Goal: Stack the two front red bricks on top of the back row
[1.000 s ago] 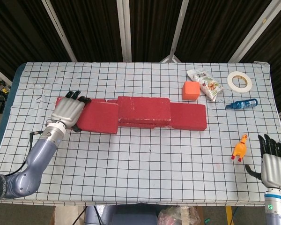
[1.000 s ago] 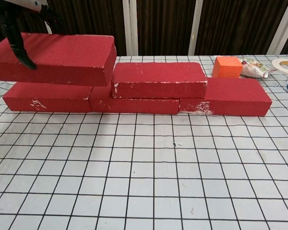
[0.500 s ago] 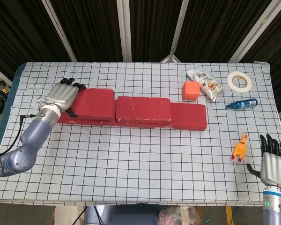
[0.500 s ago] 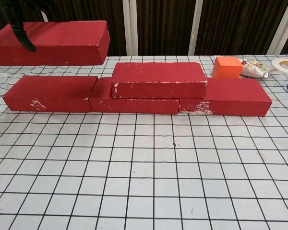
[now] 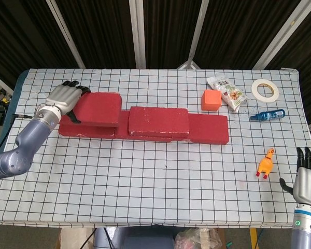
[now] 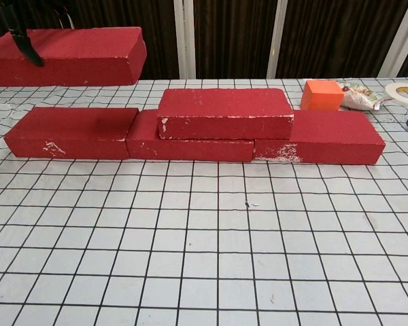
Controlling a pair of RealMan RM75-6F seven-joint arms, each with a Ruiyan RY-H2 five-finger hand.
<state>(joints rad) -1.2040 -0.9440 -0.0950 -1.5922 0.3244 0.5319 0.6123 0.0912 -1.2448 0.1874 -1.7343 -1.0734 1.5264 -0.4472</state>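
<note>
Red foam-like bricks are laid in a back row across the checked table, with one brick already set on its middle. Nearest, at the right front edge, the right hand is held idle with fingers spread, well apart. Farther back, a second brick is gripped at its left end by the left hand, raised above the row's left part, its long axis parallel to the row.

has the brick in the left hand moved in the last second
Yes. The held brick has moved farther back: in the chest view it now hangs clear above the back row's left brick, where it earlier overlapped it. The left hand holds it.
</note>
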